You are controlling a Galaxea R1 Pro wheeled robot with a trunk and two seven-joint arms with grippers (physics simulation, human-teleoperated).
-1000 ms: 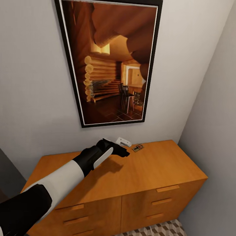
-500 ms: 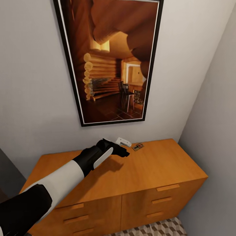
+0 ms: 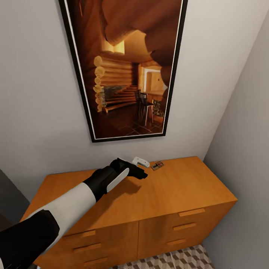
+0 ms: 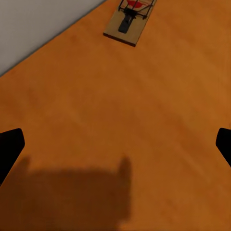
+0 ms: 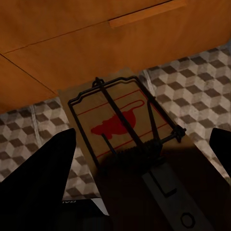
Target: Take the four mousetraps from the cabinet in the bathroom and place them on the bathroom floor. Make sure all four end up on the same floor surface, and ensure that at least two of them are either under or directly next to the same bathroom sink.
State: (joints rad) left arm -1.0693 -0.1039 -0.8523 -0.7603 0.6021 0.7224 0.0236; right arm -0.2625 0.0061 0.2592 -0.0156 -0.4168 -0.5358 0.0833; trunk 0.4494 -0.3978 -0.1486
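Note:
One mousetrap lies on the flat top of the orange-brown cabinet, close to the wall. My left gripper hovers over the cabinet top a short way from it, open and empty. In the left wrist view that mousetrap lies ahead of the open gripper, with bare wood between the fingertips. In the right wrist view a second mousetrap sits between the black fingers of my right gripper, held above the bathroom floor in front of the cabinet's drawers.
A small white part of my left gripper shows beside the mousetrap in the head view. A large framed picture hangs above. A grey side wall closes in at the right end. Cube-patterned tiles show below the drawers.
The head view has shifted a little, so the cabinet sits slightly higher in it and more tiled floor shows. My left arm keeps its pose; nothing was taken or released.

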